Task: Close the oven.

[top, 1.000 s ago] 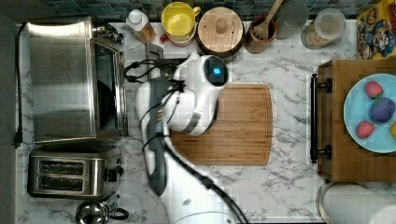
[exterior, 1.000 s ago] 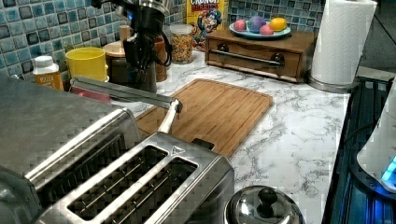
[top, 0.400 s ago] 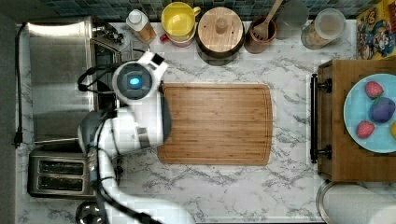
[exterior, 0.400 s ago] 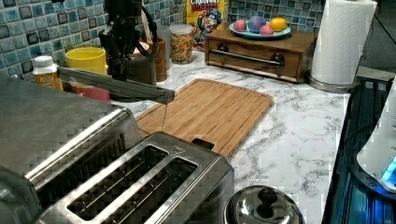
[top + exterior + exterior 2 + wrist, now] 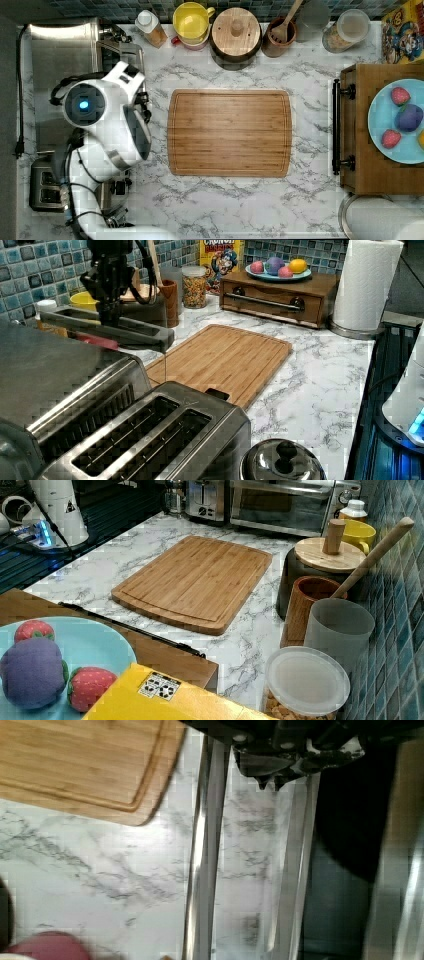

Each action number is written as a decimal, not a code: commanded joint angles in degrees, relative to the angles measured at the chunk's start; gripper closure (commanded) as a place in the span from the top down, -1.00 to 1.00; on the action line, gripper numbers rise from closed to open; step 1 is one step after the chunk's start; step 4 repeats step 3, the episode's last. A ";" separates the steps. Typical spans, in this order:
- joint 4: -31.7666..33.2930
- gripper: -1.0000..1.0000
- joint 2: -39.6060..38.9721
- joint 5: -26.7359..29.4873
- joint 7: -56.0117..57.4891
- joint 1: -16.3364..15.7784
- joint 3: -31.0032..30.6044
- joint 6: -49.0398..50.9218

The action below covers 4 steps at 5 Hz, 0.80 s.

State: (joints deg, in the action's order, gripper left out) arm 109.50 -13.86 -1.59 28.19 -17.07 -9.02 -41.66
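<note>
Oven (image 5: 60,370) stands at the left view's left on the marble worktop (image 5: 250,210), door (image 5: 107,330) partly raised, the jaws above it; I cannot tell their opening. A blue plate (image 5: 385,135) holds toy fruit (image 5: 409,117); a wooden cup (image 5: 277,37) holds a spoon (image 5: 290,17).

In the top view, the arm (image 5: 107,125) hides most of the oven (image 5: 60,55) door at frame left. The left view's top edge crops the gripper (image 5: 111,315); its finger state is indiscernible.
</note>
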 commanded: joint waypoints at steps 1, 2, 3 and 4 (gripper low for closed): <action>-3.72 -1.00 6.99 -14.30 -16.28 -7.47 -3.23 1.73; 0.44 -1.00 14.70 -12.82 -19.89 -6.35 -3.85 -1.79; 3.40 -1.00 17.24 -16.15 -25.10 -6.15 -1.45 -5.33; 3.40 -1.00 17.24 -16.15 -25.10 -6.15 -1.45 -5.33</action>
